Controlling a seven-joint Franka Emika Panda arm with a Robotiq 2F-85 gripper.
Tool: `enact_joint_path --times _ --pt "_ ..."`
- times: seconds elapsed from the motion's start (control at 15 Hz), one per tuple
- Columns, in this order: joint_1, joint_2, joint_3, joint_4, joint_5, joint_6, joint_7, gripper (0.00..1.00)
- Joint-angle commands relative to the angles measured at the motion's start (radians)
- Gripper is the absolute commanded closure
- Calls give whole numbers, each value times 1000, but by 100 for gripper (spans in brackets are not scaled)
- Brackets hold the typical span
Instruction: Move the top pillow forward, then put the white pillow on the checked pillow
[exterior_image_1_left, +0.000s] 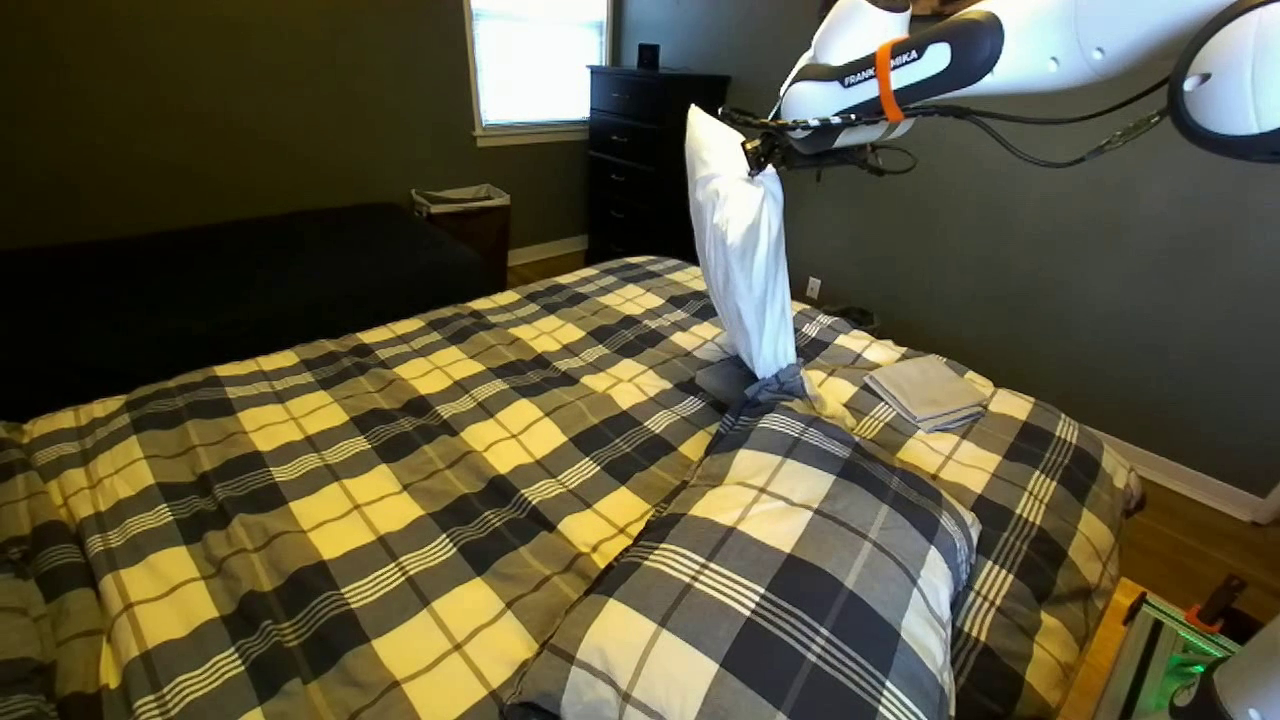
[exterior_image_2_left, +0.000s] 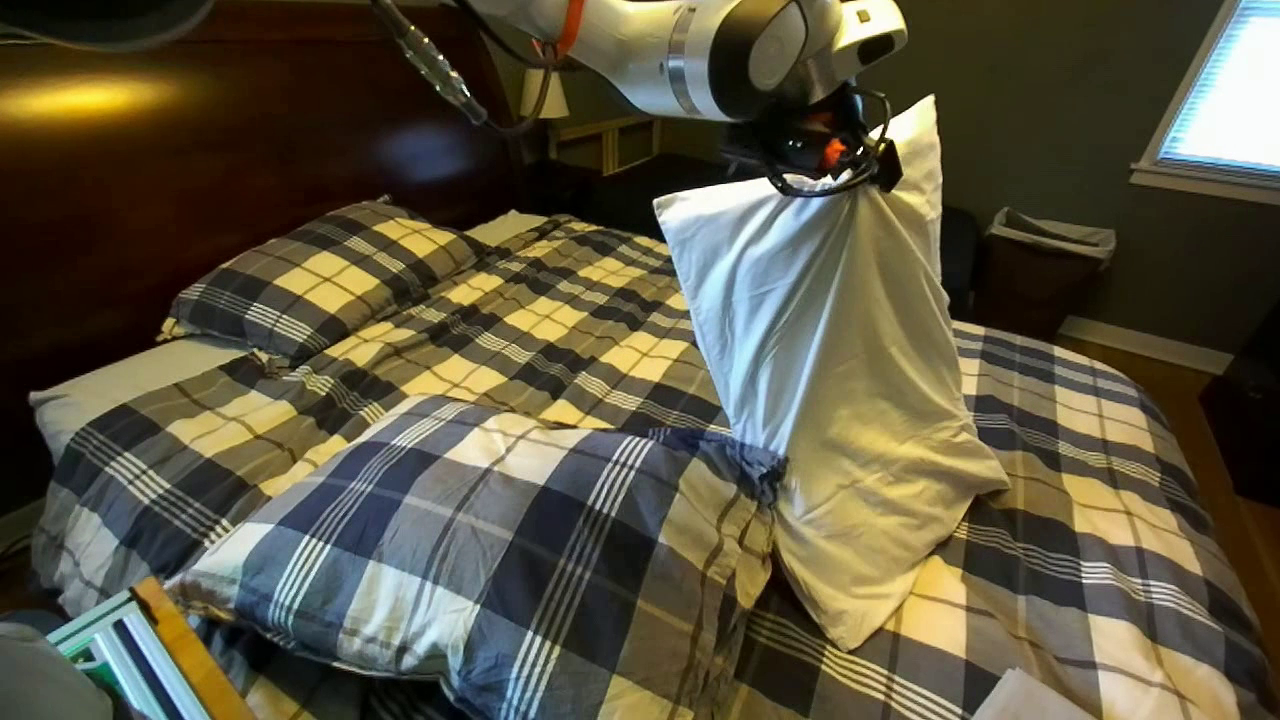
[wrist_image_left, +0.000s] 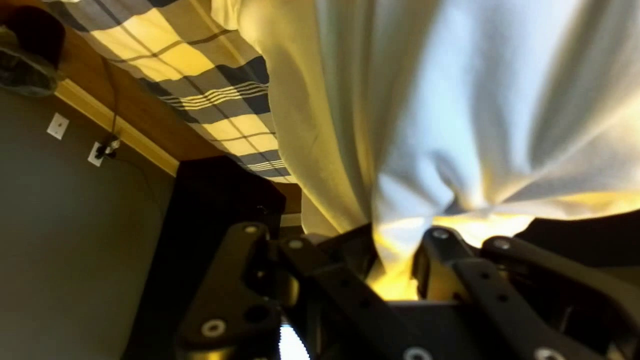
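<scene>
The white pillow (exterior_image_1_left: 740, 260) hangs almost upright from my gripper in both exterior views (exterior_image_2_left: 860, 400). My gripper (exterior_image_1_left: 762, 155) is shut on its upper edge; in the wrist view the fingers (wrist_image_left: 397, 250) pinch a bunched fold of the white pillow (wrist_image_left: 450, 110). The top pillow, which is also the checked pillow (exterior_image_1_left: 790, 560), lies plump on the bed, and it also shows in an exterior view (exterior_image_2_left: 500, 530). The white pillow's lower part is beside the checked pillow's crumpled end; I cannot tell whether they touch.
The plaid bedspread (exterior_image_1_left: 400, 470) covers the bed. A folded grey cloth (exterior_image_1_left: 925, 390) lies near the bed's edge. Another plaid pillow (exterior_image_2_left: 330, 275) lies by the wooden headboard (exterior_image_2_left: 250, 130). A dark dresser (exterior_image_1_left: 650, 160) and a hamper (exterior_image_2_left: 1045, 260) stand beyond the bed.
</scene>
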Motion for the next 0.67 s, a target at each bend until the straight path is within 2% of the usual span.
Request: enact_joint_path --times 0.0,0.4,0.6 --pt "-34 -44 2 25 -49 -68 -97 98" --pt "-61 -110 -8 31 -102 -160 -204 98" --pt "-78 -169 37 -12 -45 -208 -306 98"
